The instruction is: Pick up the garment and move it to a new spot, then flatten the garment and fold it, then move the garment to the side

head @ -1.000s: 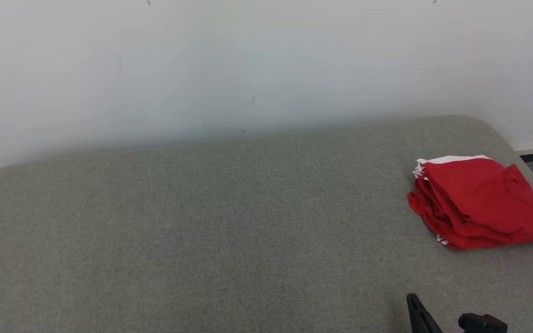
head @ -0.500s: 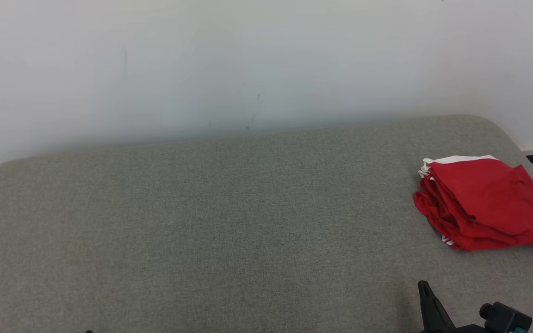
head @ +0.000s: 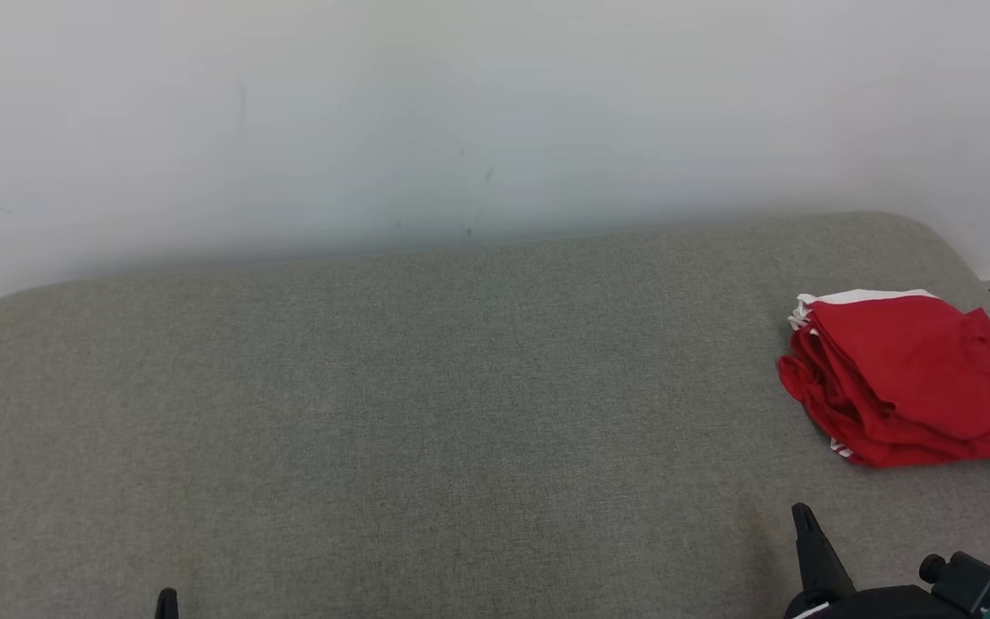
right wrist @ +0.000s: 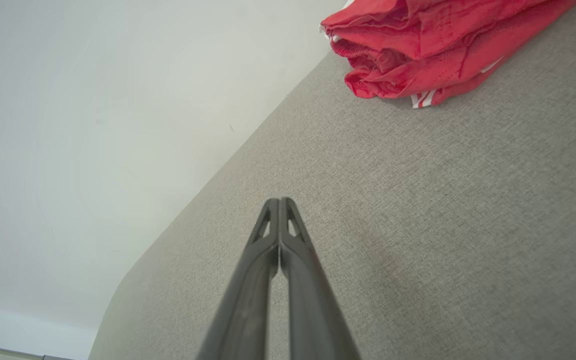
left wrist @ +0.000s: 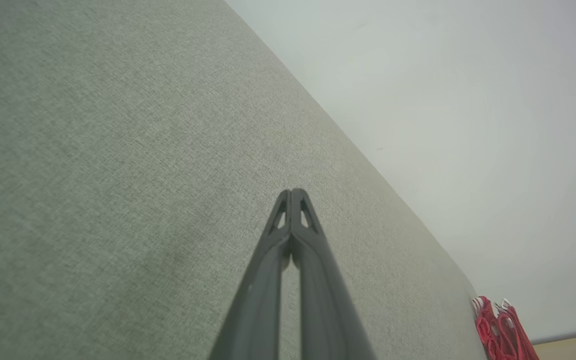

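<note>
Since a second ago our right hand (head: 804,526) has climbed further into the head view at the lower right, and the tip of our left hand (head: 166,603) has come in at the bottom edge on the left. The whole picture has slid a little too, which is our camera turning, for the red garment (head: 907,378) lies where it lay. It sits folded into a thick bundle with white trim showing at its far edge and near corner, close to the right end of the grey fabric surface (head: 461,413), which runs along a pale wall (head: 461,112). Both our hands have their two dark fingers pressed together from tip down, with nothing between them, as each wrist view shows plainly. Our right hand hovers over bare grey fabric near the garment, apart from it, fingers pointing past its left side. Our left hand is well apart from it, far across the surface, and in its wrist view the garment shows as a small red edge at the far end.
</note>
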Controlling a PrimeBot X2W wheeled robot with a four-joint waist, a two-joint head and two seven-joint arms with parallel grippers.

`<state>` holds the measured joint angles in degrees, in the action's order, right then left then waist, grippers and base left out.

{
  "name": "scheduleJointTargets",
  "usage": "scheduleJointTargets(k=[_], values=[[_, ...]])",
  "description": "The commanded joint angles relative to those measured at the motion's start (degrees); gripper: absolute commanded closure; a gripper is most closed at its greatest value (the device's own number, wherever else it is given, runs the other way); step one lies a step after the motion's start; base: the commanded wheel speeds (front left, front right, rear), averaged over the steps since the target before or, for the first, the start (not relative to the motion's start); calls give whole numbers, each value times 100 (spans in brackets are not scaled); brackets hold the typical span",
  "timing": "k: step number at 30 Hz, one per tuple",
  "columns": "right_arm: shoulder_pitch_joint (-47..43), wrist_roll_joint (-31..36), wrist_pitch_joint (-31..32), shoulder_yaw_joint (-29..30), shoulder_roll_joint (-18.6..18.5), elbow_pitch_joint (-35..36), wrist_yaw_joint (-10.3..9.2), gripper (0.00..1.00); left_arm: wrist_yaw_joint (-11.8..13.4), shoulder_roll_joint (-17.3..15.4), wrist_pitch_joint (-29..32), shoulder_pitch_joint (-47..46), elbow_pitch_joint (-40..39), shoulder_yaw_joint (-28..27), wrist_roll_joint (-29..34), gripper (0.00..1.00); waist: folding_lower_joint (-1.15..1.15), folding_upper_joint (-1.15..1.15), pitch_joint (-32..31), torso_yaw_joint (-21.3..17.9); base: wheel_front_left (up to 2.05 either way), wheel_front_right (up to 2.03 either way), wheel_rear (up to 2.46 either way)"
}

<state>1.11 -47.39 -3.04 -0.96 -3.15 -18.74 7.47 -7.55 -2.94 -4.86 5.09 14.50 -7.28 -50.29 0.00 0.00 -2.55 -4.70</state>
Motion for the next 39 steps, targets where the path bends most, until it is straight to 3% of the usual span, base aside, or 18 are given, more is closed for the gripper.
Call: scheduleJointTargets(k=[1,39], values=[[127,-219,32,46,-34,105,1,100,3,-17,46,-176,-74,4,-217,100,0,0,6,11,0,0,0],[358,-2616,521,411,-31,322,3,100,7,-5,655,-733,-67,42,-2417,100,0,0,130,223,0,0,0]])
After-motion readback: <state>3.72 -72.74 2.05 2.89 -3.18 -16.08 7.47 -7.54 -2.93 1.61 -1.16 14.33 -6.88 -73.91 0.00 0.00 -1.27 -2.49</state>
